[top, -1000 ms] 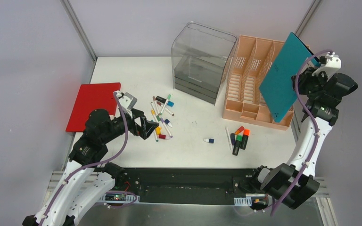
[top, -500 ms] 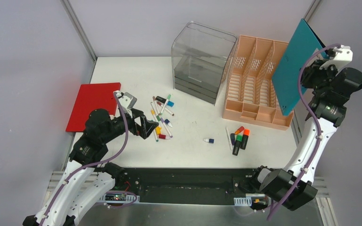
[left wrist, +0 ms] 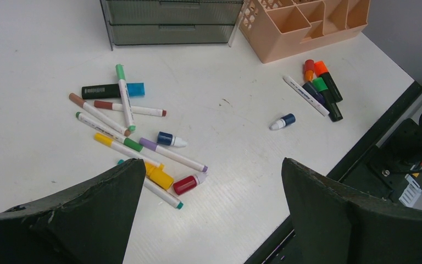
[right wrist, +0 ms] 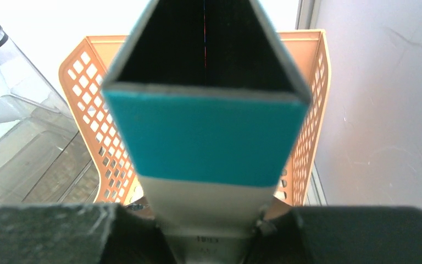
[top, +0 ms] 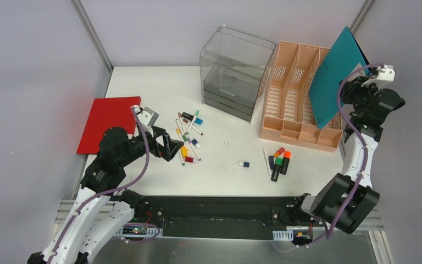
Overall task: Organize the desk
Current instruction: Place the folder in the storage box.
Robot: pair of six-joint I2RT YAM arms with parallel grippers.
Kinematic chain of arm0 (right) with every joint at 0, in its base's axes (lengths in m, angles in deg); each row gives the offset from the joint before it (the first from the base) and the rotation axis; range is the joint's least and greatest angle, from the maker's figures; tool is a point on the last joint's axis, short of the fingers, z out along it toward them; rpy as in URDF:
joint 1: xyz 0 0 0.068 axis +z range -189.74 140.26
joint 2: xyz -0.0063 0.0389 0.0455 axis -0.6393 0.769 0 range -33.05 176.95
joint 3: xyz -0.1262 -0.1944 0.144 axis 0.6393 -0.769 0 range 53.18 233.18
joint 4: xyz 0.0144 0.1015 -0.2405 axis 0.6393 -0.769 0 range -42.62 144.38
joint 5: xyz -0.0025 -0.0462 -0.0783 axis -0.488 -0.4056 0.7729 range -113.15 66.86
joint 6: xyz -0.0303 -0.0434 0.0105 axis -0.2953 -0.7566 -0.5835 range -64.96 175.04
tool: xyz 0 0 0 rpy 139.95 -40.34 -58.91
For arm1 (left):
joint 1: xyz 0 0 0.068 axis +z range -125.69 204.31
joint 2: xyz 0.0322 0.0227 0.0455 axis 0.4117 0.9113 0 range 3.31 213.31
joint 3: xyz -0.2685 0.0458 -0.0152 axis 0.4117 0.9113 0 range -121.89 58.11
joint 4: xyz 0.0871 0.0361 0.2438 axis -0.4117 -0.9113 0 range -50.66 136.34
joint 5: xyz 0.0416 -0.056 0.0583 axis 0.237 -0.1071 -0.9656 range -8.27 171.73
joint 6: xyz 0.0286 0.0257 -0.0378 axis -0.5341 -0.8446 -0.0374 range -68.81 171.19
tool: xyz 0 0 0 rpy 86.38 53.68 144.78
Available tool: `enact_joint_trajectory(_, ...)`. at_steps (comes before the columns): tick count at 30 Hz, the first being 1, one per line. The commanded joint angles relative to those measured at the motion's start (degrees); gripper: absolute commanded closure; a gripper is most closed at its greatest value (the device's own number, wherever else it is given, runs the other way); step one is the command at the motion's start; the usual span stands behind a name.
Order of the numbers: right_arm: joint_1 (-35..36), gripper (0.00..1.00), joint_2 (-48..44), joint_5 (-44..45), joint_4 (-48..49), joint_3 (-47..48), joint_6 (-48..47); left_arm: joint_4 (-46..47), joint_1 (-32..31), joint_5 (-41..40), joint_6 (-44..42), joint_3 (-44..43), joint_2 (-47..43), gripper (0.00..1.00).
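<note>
From above, the white desk (top: 220, 93) fills the middle of the view, with its dark rail along the near edge. The left gripper (top: 175, 148) hovers high over the left part of the desk, its jaws spread wide and holding nothing, just beside a loose heap of markers (top: 188, 135). A red folder (top: 107, 124) lies flat at the left edge. At the back stands a clear drawer box (top: 236, 71), and to its right a peach basket (top: 294, 96) with several compartments. The right gripper (top: 357, 85) is raised over the right side of the basket and clamps a teal book (top: 332, 77), which is tilted on edge. I cannot tell if the lower edge of the book touches the basket. Near the front lie some highlighters (top: 279, 159) and, well apart from them, a small bottle (top: 244, 164) with a blue cap.

In the left wrist view, the two dark fingers (left wrist: 88, 220) stand far apart at the bottom. Between and beyond them lie the markers (left wrist: 126, 126) in many colours, crossing each other. The small bottle (left wrist: 282, 121) lies alone, and the highlighters (left wrist: 321, 88) lie side by side near the basket.

In the right wrist view, the teal book (right wrist: 209, 137) is gripped at its spine between both fingers (right wrist: 49, 234). It hides most of the basket (right wrist: 307, 110) behind it. The drawer box (right wrist: 16, 137) shows at the left.
</note>
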Motion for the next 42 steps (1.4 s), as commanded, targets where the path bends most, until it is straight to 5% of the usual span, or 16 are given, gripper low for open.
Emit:
enact_joint_trajectory(1,0.5,1.0,0.9,-1.9,21.5,-2.5,1.8,1.2,0.6,0.0,-1.2,0.2,0.0,0.01)
enact_joint_trajectory(8,0.5,1.0,4.2,-5.2,33.0,-7.7,3.2,1.2,0.8,0.1,-1.3,0.2,0.4,0.01)
enact_joint_trajectory(18,0.2,1.0,5.8,-8.8,35.2,-11.3,4.0,1.2,1.1,0.3,-1.3,0.2,0.2,0.01)
enact_joint_trajectory(25,-1.4,0.84,7.2,-11.4,30.4,-12.0,4.8,1.2,1.0,0.4,-1.1,0.2,0.0,0.01)
enact_joint_trajectory(34,-5.0,0.43,5.2,-17.3,22.9,-12.1,4.6,1.2,1.1,0.0,-1.4,0.4,0.1,0.01)
enact_joint_trajectory(39,-7.0,0.36,-1.2,-17.7,11.3,-11.3,2.4,1.2,1.1,0.0,-1.4,0.4,0.8,0.01)
enact_joint_trajectory(40,-7.7,0.15,-2.7,-14.7,7.7,-10.3,-3.4,1.2,1.0,0.0,-1.4,0.5,0.7,0.01)
enact_joint_trajectory(42,-9.7,0.05,-5.6,-13.7,0.7,-7.7,-6.3,1.2,1.1,-0.2,-1.4,0.5,0.8,0.01)
